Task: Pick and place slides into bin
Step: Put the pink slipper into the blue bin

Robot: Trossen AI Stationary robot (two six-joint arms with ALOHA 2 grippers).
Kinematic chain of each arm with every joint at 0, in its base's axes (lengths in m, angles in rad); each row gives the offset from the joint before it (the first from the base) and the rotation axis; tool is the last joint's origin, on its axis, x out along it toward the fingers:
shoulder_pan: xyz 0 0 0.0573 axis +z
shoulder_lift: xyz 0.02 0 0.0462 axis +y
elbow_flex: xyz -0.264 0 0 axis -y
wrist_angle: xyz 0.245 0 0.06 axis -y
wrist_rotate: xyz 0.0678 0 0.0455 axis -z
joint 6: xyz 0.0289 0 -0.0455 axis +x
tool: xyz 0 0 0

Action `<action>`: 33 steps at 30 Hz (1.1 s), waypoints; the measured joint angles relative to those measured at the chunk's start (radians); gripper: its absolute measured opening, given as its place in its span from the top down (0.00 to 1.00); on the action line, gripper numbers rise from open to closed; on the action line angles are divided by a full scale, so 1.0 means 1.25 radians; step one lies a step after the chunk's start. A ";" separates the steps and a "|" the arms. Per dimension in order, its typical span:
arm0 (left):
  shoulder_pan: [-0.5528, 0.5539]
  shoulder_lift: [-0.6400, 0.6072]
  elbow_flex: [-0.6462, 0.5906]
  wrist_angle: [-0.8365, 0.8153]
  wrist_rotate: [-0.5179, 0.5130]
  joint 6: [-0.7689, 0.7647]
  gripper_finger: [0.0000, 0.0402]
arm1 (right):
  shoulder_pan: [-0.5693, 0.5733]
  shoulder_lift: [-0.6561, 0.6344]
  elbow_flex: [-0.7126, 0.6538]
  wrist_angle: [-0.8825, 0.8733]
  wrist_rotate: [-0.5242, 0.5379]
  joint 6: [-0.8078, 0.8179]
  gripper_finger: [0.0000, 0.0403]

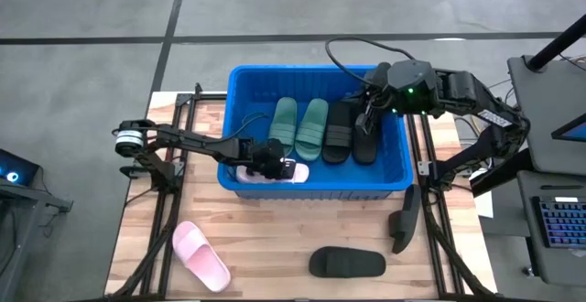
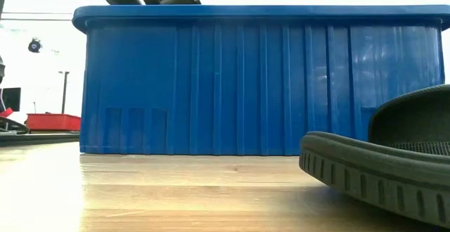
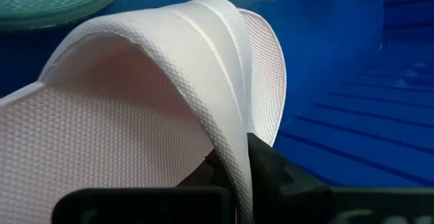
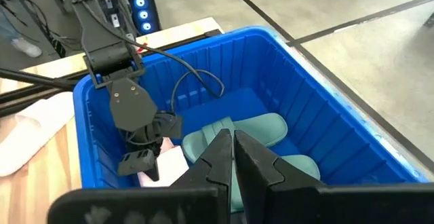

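The blue bin [image 1: 316,188] stands mid-table and holds two sage green slides [image 1: 298,128] and two black slides [image 1: 351,135] side by side. My left gripper [image 1: 275,160] is inside the bin by its near wall, shut on a light pink slide [image 1: 293,171], which fills the left wrist view [image 3: 135,108]. My right gripper [image 4: 234,157] is shut and empty, above the black slides at the bin's far right. A second pink slide [image 1: 201,256] and a third black slide [image 1: 346,263] lie on the table in front of the bin. My left gripper pinches the pink slide's wide strap at its edge [image 3: 234,139], one finger under the arch of the strap and one finger [image 3: 271,173] outside it. The slide is down inside the bin; I cannot tell whether it rests on the bin's floor.
The bin's tall near wall [image 2: 260,84] fills the low view, with the black slide [image 2: 380,169] lying close to the camera. A fourth black slide [image 1: 404,220] lies on the table's right. Bare wood shows between the bin and the table's near edge.
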State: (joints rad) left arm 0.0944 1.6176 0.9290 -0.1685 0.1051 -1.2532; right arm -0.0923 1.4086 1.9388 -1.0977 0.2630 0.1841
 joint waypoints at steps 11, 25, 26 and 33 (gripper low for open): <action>0.000 -0.001 -0.002 -0.041 0.003 -0.018 1.00 | -0.029 0.000 0.000 0.002 0.000 0.000 0.98; 0.000 -0.002 0.003 -0.047 0.034 -0.025 0.78 | -0.028 -0.010 0.000 0.002 -0.003 -0.002 0.98; 0.001 -0.003 0.004 -0.048 0.034 -0.025 0.75 | -0.028 -0.011 0.000 0.002 -0.004 -0.002 0.98; 0.002 -0.034 0.004 -0.045 0.037 -0.011 0.52 | -0.028 -0.023 0.000 -0.001 -0.004 -0.007 0.98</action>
State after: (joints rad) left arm 0.0963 1.5752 0.9344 -0.2241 0.1516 -1.2676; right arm -0.1276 1.3803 1.9388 -1.0992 0.2584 0.1757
